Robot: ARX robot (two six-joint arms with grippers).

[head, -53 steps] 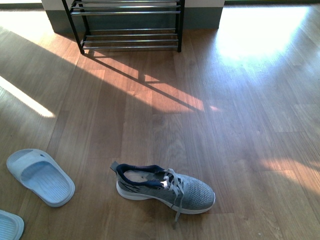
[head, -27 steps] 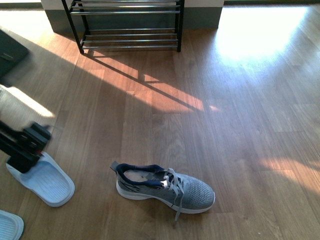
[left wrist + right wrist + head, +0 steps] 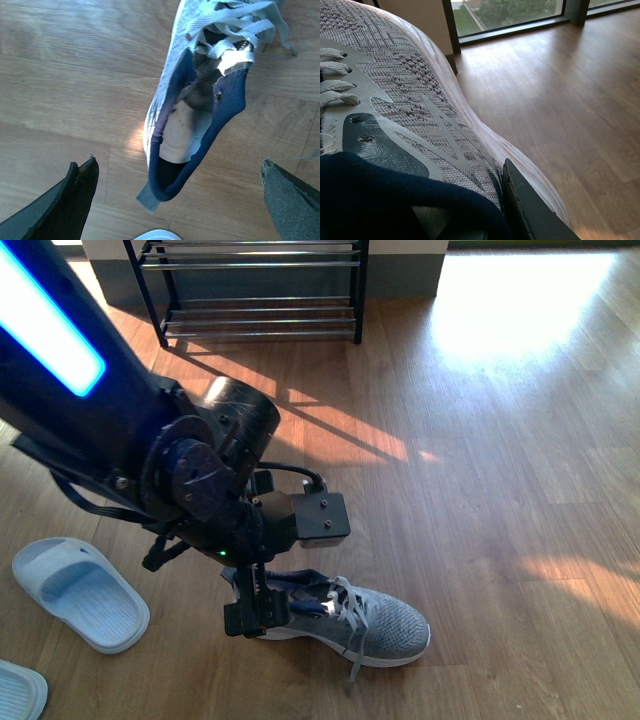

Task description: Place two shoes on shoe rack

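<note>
Shoe rack [image 3: 260,325] at far back, light soft-knit grey sneaker [image 3: 390,625] on floor [image 3: 500,440] near robot, left claw [image 3: 177,167] spread open astride its stiffer navy heel collar [image 3: 227,107], likely best hold; right claw finger [image 3: 532,215] presses a second sneaker [image 3: 410,90], seemingly gripped

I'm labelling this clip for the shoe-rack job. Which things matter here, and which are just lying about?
In the job: sneaker under the open left gripper; second sneaker, apparently held by the right gripper; rack.
Lying about: slide and second slide, untouched, though shoes too.
</note>
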